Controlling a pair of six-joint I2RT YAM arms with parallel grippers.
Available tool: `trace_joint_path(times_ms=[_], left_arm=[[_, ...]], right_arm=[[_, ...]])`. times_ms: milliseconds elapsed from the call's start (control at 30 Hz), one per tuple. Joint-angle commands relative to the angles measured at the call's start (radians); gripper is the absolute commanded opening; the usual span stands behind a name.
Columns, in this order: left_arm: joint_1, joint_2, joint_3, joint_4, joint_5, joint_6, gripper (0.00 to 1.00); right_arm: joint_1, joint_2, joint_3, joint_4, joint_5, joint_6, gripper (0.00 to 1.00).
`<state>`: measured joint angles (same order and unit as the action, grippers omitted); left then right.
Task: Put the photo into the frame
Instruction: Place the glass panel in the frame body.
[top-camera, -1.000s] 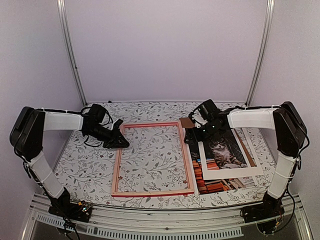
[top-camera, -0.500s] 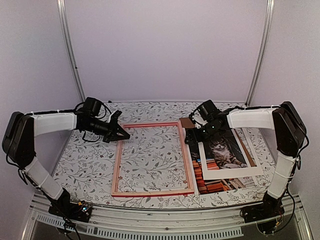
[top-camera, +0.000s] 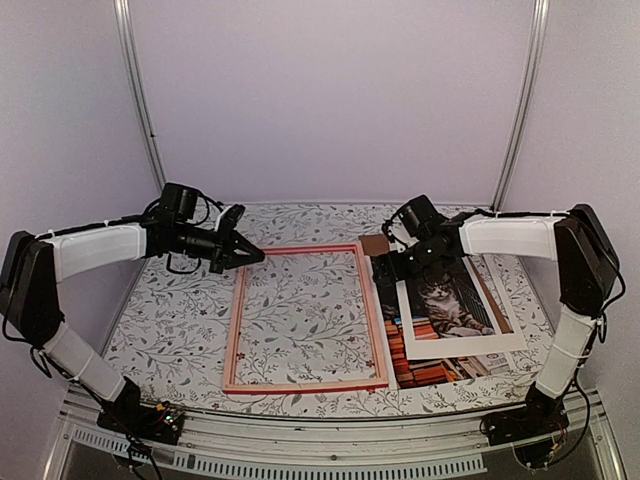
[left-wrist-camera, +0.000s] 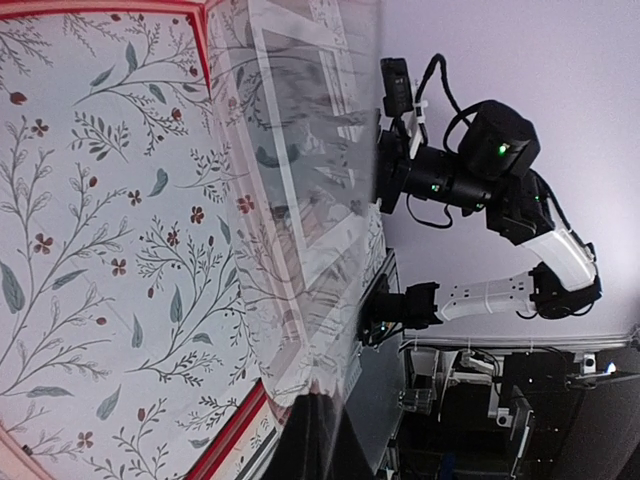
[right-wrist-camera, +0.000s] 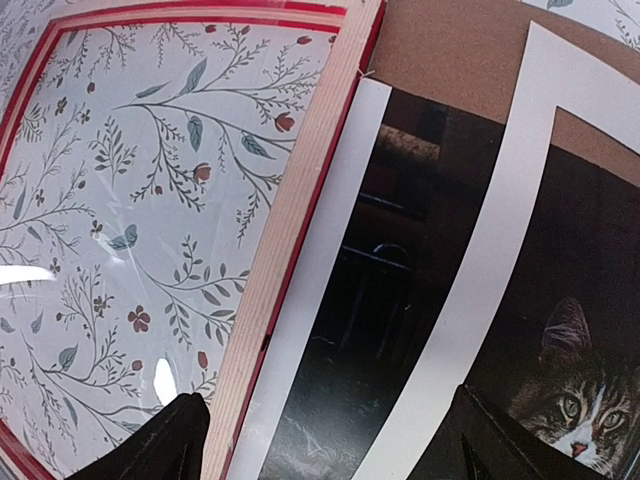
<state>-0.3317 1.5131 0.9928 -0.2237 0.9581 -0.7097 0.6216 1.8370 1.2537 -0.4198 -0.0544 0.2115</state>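
The left fingers (top-camera: 250, 257) are pinched fully shut above the far-left corner of the frame (top-camera: 300, 386). In the left wrist view a clear pane (left-wrist-camera: 300, 200) seems to tilt up out of the frame toward them. They probably grip its edge to free the opening, though the contact itself is hidden. The frame lies flat on the worktop (top-camera: 170, 330).

The photo (top-camera: 420, 362) lies right beside the frame's right rail. It has 1 white mat board (top-camera: 512, 342) resting on top, and a brown backing board (right-wrist-camera: 450, 60) shows at its far end. The right fingers (right-wrist-camera: 182, 440) are spread wide and hold nothing. They hover over the photo's left border, with 1 finger above the frame's rail and the other above the mat — a stance that would suit catching that edge once the opening is free.
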Motion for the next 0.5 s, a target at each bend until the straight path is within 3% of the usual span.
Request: trace_joint_path(times_ms=[0, 467], left_arm=[[-0.024, -0.015, 0.041, 0.06, 0.043, -0.032, 0.0], [-0.034, -0.059, 0.071, 0.035, 0.081, -0.053, 0.0]], right_arm=[[0.006, -0.054, 0.023, -0.017, 0.029, 0.01, 0.87], [0.003, -0.046, 0.029, -0.033, 0.048, 0.008, 0.87]])
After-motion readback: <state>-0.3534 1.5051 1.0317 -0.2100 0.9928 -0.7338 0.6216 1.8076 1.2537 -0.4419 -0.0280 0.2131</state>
